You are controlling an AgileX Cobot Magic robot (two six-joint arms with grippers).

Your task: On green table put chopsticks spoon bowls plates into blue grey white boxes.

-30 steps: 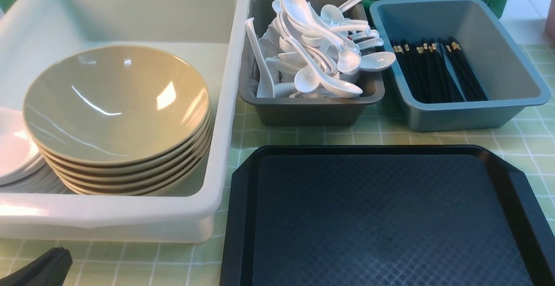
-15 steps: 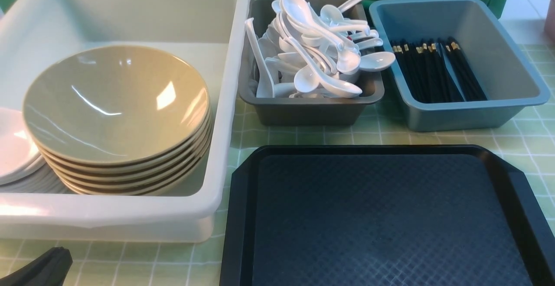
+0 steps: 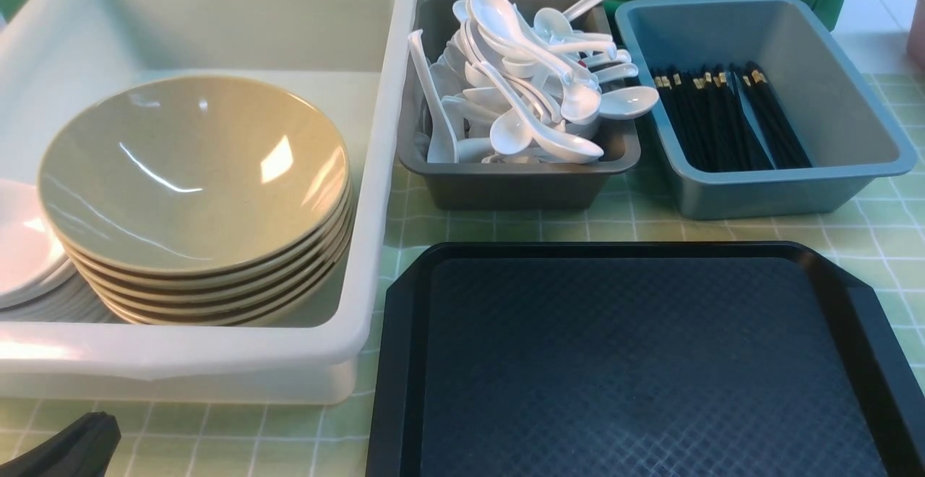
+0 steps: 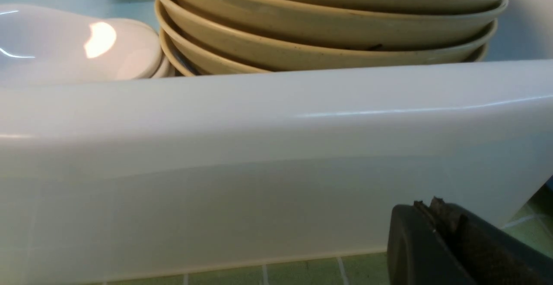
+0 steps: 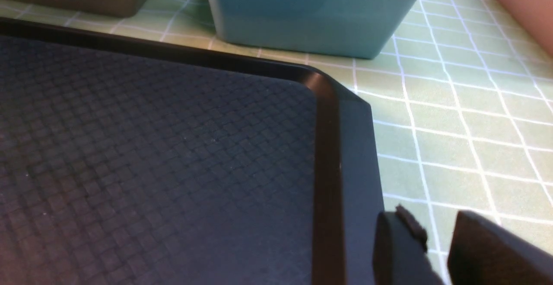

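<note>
The left hand [image 4: 440, 216] hovers above the worktop [image 3: 506, 228] with its fingers pressed together and nothing between them, just short of the near wall of the white box [image 3: 181, 361]. Beyond that wall, directly ahead of it, stand the stacked olive-tan bowls [image 3: 191, 173], with the small white plates [image 3: 22, 246] touching them on the outer side. Further along, well ahead of both hands, the grey box [image 3: 506, 184] holds a heap of white spoons [image 3: 531, 94], and the blue box [image 3: 780, 188] next to it holds the black chopsticks [image 3: 730, 119], their long axis running away from the robot. The right hand [image 5: 436, 242], fingers slightly apart and pinching nothing, hovers at the outer near edge of the black tray [image 3: 636, 361], whose textured floor lies bare. Judging by this, nothing remains within reach of either hand to sort; the task looks finished.
</note>
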